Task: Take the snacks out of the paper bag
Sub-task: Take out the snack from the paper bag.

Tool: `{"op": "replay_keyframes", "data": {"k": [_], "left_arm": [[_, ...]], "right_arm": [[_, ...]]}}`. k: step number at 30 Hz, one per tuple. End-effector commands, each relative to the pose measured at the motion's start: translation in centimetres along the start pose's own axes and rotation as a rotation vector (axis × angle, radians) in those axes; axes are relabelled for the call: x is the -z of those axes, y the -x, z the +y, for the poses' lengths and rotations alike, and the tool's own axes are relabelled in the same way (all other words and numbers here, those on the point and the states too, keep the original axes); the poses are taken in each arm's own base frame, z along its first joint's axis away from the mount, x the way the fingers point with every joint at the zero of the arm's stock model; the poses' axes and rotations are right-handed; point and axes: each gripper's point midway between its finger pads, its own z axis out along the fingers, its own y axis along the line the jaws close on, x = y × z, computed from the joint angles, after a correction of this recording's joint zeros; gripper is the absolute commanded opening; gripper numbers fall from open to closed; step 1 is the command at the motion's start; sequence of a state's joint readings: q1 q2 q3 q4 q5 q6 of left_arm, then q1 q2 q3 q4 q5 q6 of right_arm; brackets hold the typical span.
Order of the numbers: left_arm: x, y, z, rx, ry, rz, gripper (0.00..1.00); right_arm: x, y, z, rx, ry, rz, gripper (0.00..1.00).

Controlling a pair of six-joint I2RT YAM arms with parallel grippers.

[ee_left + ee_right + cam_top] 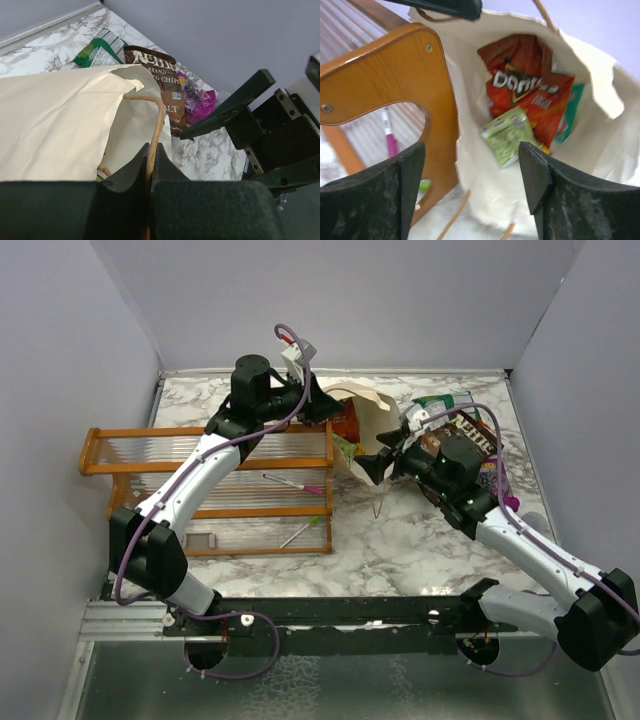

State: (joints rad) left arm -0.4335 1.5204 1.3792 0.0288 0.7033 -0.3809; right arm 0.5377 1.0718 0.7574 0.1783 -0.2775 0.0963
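Cream paper bag (378, 422): one
Crinkly foil packets inside it (530, 85): three visible
Crinkly foil packets lying outside it (162, 80): three
Orange wooden rack (140, 432): one

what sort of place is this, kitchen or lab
Likely a robot lab cell: plain grey walls box in a marble-patterned tabletop, with two white-and-black robot arms bolted at its near edge.
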Motion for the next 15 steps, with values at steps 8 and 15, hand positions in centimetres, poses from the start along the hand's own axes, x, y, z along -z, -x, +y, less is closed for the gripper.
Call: {"op": "replay_keyframes", "data": {"k": [8,15], "left_arm": [[0.7,2.0,-0.1,-0.065,0.051,-0.037,0.00],[0.6,1.9,0.1,-0.057,0.055,-0.033,0.00]], "right_arm": [[-4.4,-0.3,-2.9,0.543,-0.059,-0.104,0.59],[-8.3,-1.9,-4.6,0.677,-0.081,-0.122,0.59]]}}
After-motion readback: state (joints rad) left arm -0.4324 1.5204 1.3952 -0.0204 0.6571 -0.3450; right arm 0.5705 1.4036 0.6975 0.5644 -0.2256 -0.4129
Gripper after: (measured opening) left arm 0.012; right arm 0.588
